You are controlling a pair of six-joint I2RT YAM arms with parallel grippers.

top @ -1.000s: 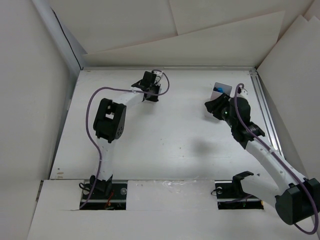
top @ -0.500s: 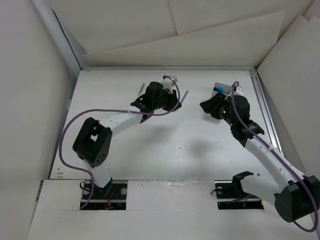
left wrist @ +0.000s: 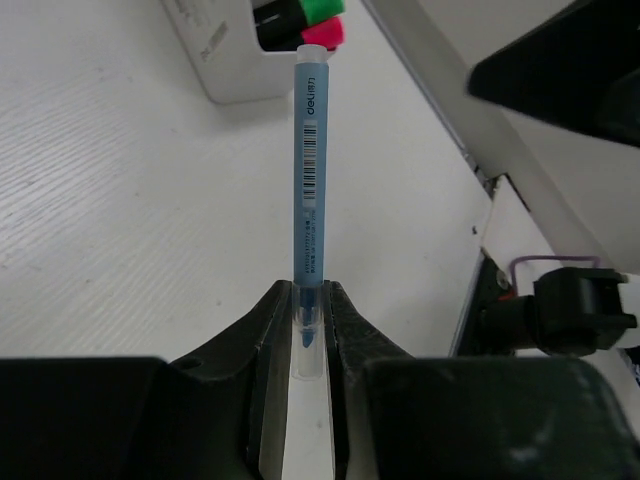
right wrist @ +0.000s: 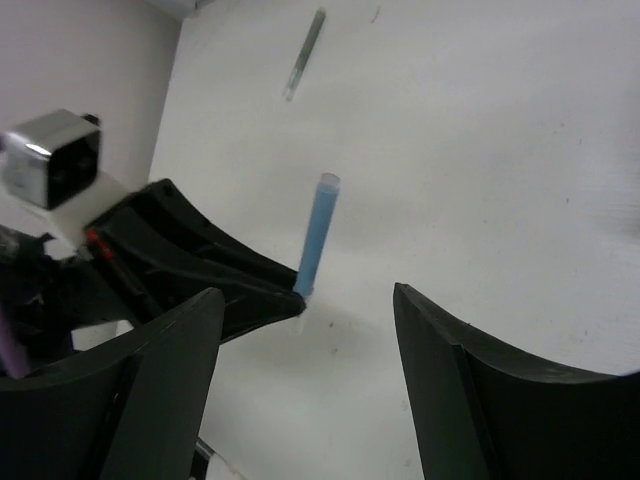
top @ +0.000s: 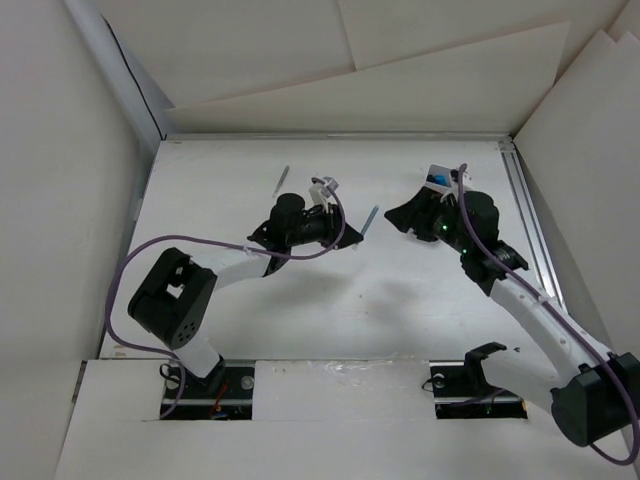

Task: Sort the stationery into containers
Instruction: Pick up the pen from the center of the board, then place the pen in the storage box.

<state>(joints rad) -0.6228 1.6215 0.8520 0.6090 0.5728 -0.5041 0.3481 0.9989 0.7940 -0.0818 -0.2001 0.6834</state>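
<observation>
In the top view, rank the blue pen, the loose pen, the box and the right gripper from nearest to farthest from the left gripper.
1. The blue pen: clamped in the left gripper, sticking out to its right.
2. The right gripper: just right of that pen's tip.
3. The loose pen, just behind the left gripper.
4. The box, far right behind the right gripper.

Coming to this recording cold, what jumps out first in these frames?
The left gripper pinches a blue pen by one end near the table's centre, aimed at the white box of highlighters at the far right. The right gripper stands open, facing the pen's free end. A second pen lies loose farther back.
</observation>
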